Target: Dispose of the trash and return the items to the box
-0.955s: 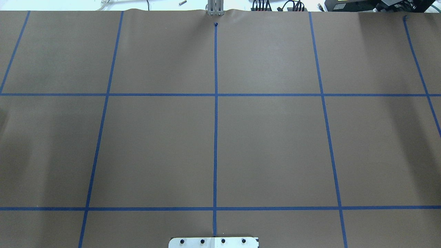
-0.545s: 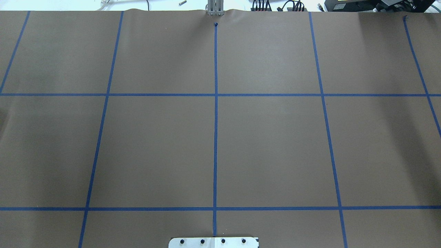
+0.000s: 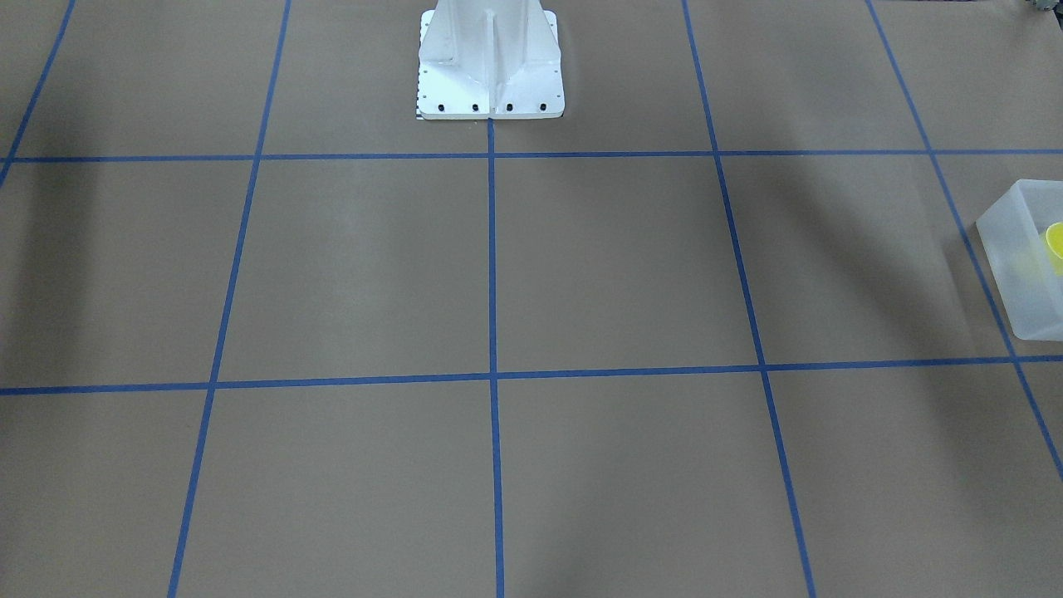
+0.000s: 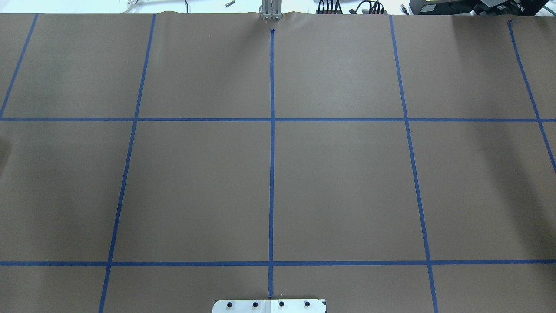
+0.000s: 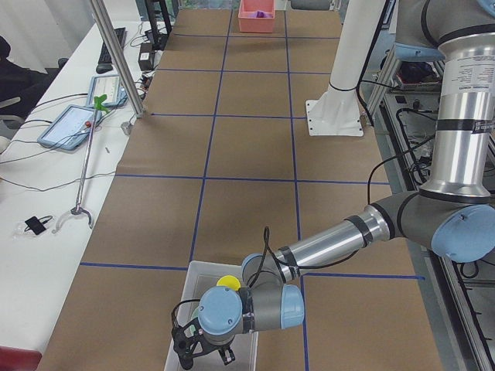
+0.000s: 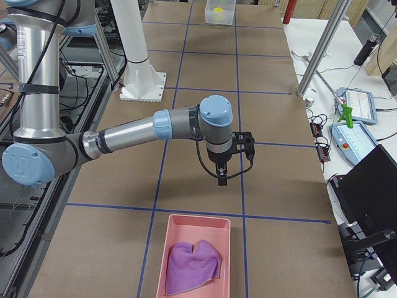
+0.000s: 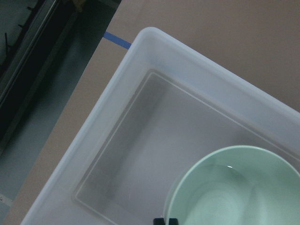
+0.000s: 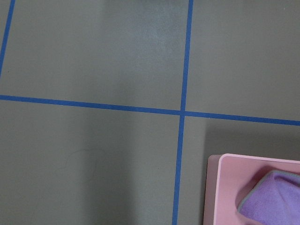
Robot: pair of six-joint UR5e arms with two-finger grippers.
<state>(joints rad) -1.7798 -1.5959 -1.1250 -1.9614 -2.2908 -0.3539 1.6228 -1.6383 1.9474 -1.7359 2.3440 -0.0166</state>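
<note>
In the left wrist view the pale mint-green bowl (image 7: 234, 192) is held up over the frosted-white box (image 7: 154, 51). My left gripper (image 7: 166, 221) shows only as two dark tips close together at the bowl's rim, shut on it. From the left end, the left gripper (image 5: 203, 352) hangs over the box (image 5: 203, 272), with the yellow cup (image 5: 228, 282) inside. The front view shows the box (image 3: 1009, 249) and the cup (image 3: 1056, 245) at its right edge. My right gripper (image 6: 222, 174) hovers above the table beyond the pink tray; I cannot tell whether it is open or shut.
A pink tray (image 6: 177, 226) holding a purple cloth (image 6: 192, 267) lies at the table's right end, also in the right wrist view (image 8: 220, 187). The white robot base (image 3: 490, 58) stands at the middle of the robot's side of the table. Brown paper with blue tape lines covers the table.
</note>
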